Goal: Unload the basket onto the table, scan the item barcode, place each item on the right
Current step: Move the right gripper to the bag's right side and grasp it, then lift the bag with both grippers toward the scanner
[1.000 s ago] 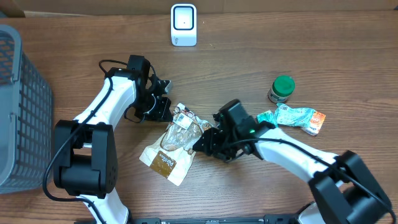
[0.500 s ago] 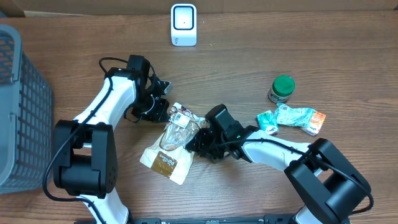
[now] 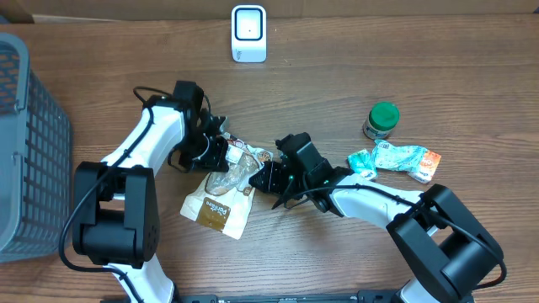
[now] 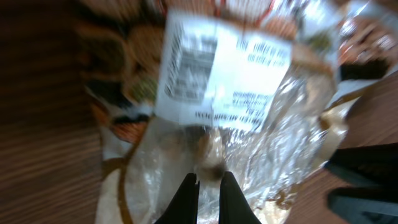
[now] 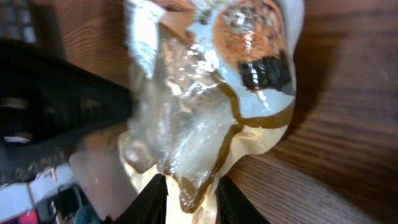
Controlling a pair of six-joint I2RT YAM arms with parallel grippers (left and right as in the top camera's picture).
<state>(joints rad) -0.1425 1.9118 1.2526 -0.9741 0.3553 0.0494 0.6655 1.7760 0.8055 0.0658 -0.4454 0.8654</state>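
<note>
Wooden table [image 3: 404, 93] beneath two white-and-black arms, with a white barcode scanner [image 3: 248, 34] upright at the far edge. Well to the scanner's left, a grey mesh basket [image 3: 25, 143]. Nearer the robot than the scanner and slightly to its left, a brown-and-white snack bag [image 3: 221, 206] with a clear window, crumpled between both arms, white printed label showing. Well right of the scanner and nearer the robot, crinkled teal and orange packets [image 3: 396, 160], with a green-lidded jar [image 3: 381, 120] just beside them on the scanner's side. Left gripper [image 4: 208, 183] clenched on the bag's clear film below the label. Right gripper [image 5: 191, 193] partly open at the bag's brown-trimmed edge on the opposite side.
</note>
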